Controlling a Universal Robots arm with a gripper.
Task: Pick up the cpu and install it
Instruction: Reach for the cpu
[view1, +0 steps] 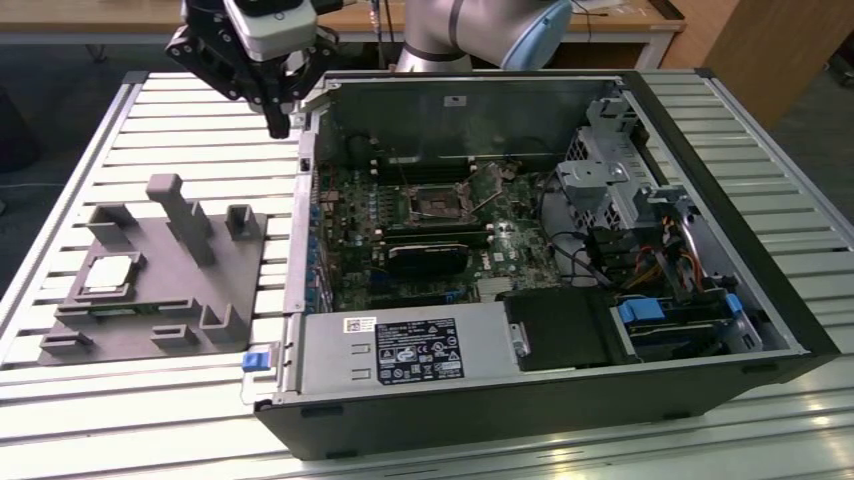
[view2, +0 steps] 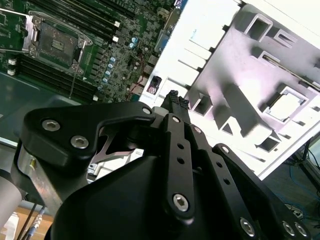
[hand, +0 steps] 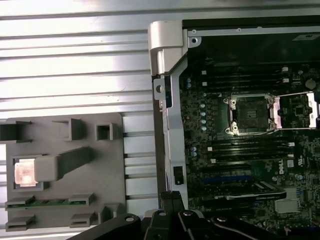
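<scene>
We judge the cpu (view1: 110, 275), nested in the grey fixture plate (view1: 254, 280), light, rigid and fragile, best pinched by opposite edges, while our gripper (view1: 278, 126) hovers beyond that plate, fingers together and empty.

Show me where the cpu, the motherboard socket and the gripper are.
cpu (view1: 110, 272): exterior view, middle of its metal top.
motherboard socket (hand: 248, 114): first wrist view, centre of the dark square.
gripper (view2: 176, 98): second wrist view, midway between its fingertips.
</scene>
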